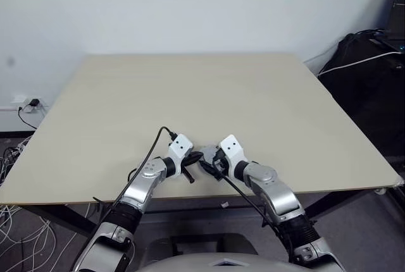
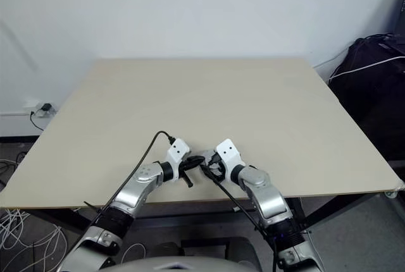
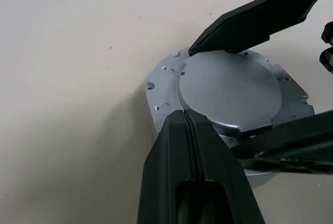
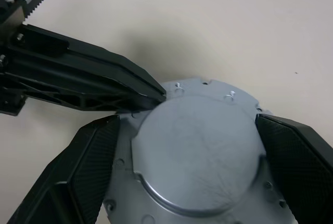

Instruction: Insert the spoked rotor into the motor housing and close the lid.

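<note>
Near the front edge of the pale counter (image 1: 253, 95), the 2 arms meet over a round silver metal piece (image 4: 200, 151) lying flat on it. It shows a smooth raised disc on a wider flange with small holes; which of the task's parts it is, I cannot tell. The right pincer (image 4: 192, 182) stands wide, its 2 fingers (image 4: 91, 161) flanking the piece's sides. The left pincer (image 3: 186, 117) is pressed together, its tips resting at the raised disc's edge.

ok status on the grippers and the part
Left gripper shut, tip at edge of silver round part. Right gripper open, straddling it. Part flat on table, nothing blocking.
</note>
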Available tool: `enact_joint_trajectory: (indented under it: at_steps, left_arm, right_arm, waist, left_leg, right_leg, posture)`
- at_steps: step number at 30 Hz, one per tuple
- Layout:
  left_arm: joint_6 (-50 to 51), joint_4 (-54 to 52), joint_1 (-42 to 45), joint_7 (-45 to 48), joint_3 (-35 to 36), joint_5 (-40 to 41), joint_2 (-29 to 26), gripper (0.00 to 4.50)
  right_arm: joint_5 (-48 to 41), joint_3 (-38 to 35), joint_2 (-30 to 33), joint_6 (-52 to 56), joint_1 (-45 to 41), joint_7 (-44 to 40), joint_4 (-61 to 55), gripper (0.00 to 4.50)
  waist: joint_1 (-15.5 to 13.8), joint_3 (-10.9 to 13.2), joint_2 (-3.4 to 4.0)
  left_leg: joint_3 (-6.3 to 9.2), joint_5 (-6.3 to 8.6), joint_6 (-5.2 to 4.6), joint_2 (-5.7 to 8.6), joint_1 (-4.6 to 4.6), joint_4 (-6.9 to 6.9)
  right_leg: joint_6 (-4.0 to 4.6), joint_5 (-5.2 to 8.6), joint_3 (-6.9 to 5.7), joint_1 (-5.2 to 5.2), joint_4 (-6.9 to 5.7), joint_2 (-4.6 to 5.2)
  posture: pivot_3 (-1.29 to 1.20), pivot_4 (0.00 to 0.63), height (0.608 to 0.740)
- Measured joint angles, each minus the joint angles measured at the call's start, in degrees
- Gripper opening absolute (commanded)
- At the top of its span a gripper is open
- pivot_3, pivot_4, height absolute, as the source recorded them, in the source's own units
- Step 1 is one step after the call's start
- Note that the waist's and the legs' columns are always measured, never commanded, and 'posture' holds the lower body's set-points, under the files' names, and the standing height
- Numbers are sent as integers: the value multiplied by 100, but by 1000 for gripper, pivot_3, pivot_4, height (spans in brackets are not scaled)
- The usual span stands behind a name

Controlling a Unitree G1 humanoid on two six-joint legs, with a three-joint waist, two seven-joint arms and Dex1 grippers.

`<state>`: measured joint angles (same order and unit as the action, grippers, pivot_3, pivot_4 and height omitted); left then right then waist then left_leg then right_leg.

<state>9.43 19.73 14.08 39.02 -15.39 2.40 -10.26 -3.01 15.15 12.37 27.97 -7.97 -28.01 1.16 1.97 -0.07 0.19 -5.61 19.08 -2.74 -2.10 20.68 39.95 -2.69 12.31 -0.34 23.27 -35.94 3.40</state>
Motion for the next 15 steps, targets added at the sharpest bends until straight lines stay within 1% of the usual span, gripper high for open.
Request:
enact_joint_trajectory:
  at_steps: [7, 15]
  left_arm:
    - [0, 0, -2, 8, 0, 1, -1, 0]
    - [0, -10, -15, 21, -1, 1, -2, 0]
  right_arm:
    - [-107, -105, 87, -12, -2, -87, -9, 4474]
    - [-722, -360, 105, 11, 59, -519, -575, 4474]
  waist:
    - [-3, 0, 0]
    - [-11, 0, 0]
  left_leg:
    - [0, 1, -2, 0, 1, 0]
    - [1, 5, -8, 1, 1, 0]
  right_leg:
    - [-1, -1, 0, 0, 0, 0]
    - [-4, -2, 1, 0, 0, 0]
  posture:
    - [0, 0, 740]
    - [0, 0, 740]
